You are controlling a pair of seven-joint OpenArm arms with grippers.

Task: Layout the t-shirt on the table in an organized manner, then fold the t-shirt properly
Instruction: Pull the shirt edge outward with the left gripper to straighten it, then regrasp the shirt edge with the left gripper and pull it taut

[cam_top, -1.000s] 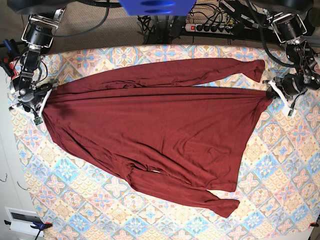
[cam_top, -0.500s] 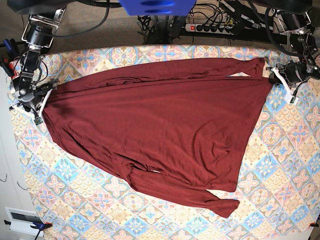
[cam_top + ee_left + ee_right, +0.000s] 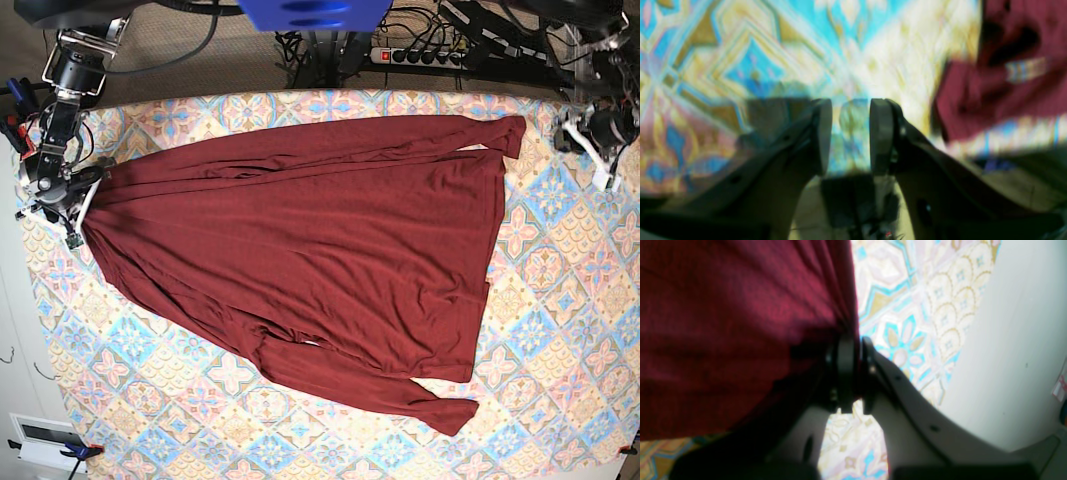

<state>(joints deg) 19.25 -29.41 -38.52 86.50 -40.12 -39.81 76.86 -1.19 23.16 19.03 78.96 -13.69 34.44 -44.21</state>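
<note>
T-shirt spread flat, long axis across table, sleeves diagonal

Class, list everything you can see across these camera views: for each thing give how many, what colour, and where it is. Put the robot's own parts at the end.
t-shirt: one, dark maroon-red, long sleeves, spread flat across the middle of the table.
table: one, cloth of pastel blue, pink and cream diamond tiles, filling most of the base view.
power strip: one, white, with dark plugs and cables, on the floor beyond the far edge.
right gripper: one, dark pads on pale fingers, at the table's edge, shut on the t-shirt.
left gripper: one, dark, raised at the opposite far corner, jaws apart, holding nothing, clear of the shirt.
</note>
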